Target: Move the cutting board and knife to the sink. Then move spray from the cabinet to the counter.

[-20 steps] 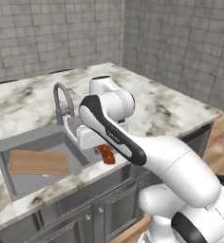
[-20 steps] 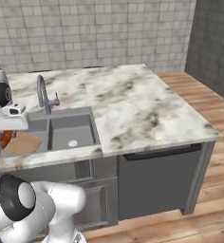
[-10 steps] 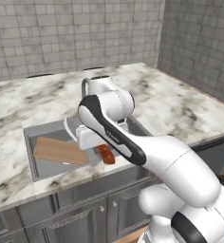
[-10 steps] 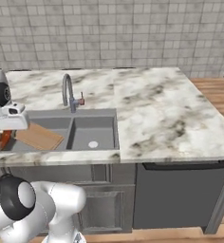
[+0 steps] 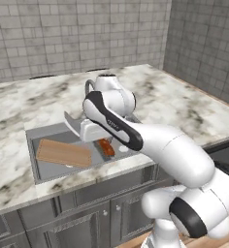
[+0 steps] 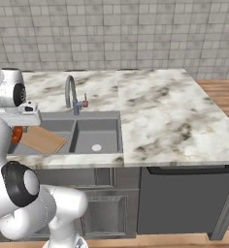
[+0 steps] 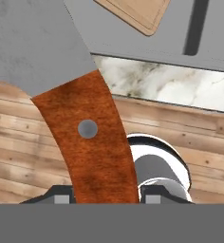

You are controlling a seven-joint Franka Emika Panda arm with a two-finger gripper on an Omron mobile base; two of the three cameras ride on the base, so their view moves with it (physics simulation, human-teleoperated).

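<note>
Hand view: we see the knife (image 7: 92, 137) very close, its red-brown handle squeezed between the two dark tips of our gripper (image 7: 104, 195), which is half closed around it. In the left base view, we hold the knife (image 5: 106, 147) over the sink (image 5: 48, 170). The cutting board (image 5: 64, 153) lies flat in the left part of the sink. The counter (image 6: 165, 116) wraps around the sink.

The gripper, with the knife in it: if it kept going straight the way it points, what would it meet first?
Probably the wooden floor: beyond the gripper and its knife, the hand view shows floor planks, with the counter edge and sink higher up. Depth is unclear.
</note>
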